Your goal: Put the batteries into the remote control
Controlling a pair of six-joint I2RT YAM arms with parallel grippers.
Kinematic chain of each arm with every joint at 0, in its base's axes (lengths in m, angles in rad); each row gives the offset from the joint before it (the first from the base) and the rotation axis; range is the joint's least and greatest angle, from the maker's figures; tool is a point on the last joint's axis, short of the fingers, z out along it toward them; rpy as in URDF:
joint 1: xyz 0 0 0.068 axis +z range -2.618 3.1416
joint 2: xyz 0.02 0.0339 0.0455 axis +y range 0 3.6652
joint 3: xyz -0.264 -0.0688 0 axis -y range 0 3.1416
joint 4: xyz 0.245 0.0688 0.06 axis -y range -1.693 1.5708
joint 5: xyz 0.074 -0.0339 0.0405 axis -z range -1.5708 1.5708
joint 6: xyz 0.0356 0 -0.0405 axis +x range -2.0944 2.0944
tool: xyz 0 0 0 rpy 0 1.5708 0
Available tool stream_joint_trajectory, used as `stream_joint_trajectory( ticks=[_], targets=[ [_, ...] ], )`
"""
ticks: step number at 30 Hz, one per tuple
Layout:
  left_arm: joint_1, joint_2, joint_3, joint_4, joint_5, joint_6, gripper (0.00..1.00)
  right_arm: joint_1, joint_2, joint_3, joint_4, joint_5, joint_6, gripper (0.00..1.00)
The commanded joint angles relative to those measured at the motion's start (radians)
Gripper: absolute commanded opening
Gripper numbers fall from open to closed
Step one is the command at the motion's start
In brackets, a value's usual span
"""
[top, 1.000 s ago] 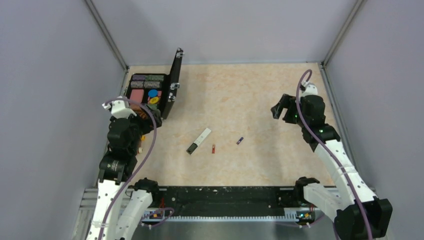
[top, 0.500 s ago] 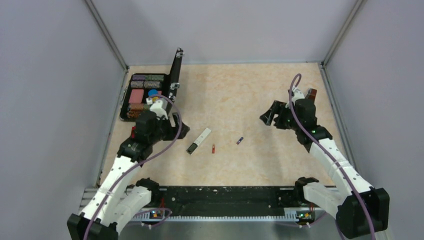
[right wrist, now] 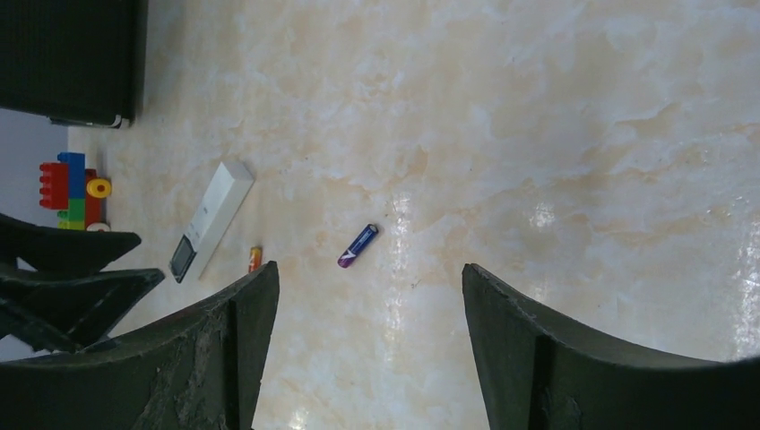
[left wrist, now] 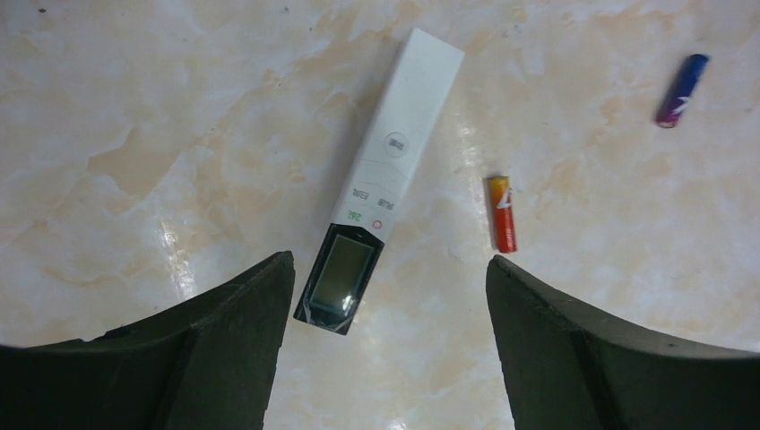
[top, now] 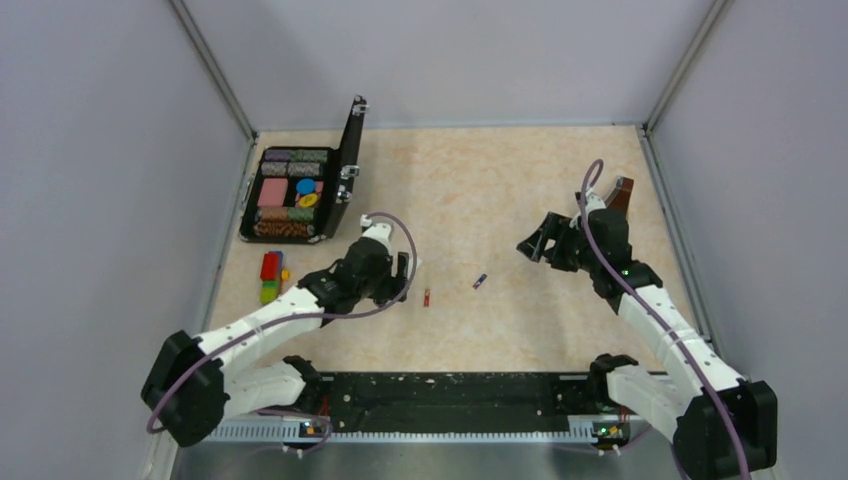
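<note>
Our left pincer (left wrist: 387,267) hangs over the desk (top: 500,180) with its two fingers spread wide, and it holds nothing. The remote control (left wrist: 394,170) lies flat right under it. The dark screen end sits in the gap between the fingers, closer to the finger on the left of the wrist view, and the white end points away from the pincer. The reddish battery (left wrist: 503,215) lies just beside the remote, a little ahead of the other finger and not touching it. The purple battery (left wrist: 681,90) lies farther out on that same side, well apart from the remote. Our right pincer (right wrist: 367,269) is spread too and holds nothing. The purple battery lies on the desk ahead of its gap, and the remote is farther off, toward the left of its view. We think the remote is light, stiff and smooth, so it may slide on the shiny desk if we push it. We would pinch it across its two long thin sides, near the middle and away from the screen. The button side faces up, so we guess the battery door is underneath and the remote must be turned over. The batteries are tiny, round and hard. We think they will roll and slip, so we would pinch each one across its middle, gently.
</note>
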Motion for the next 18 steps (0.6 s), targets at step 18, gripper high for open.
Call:
stream_joint_trajectory(
  ticks=[18],
  targets=[
    [-0.019,0.397,0.104,0.104,-0.135,0.071,0.82,0.011,-0.061,-0.062,0.056,-0.072,0.116,0.75]
  ],
)
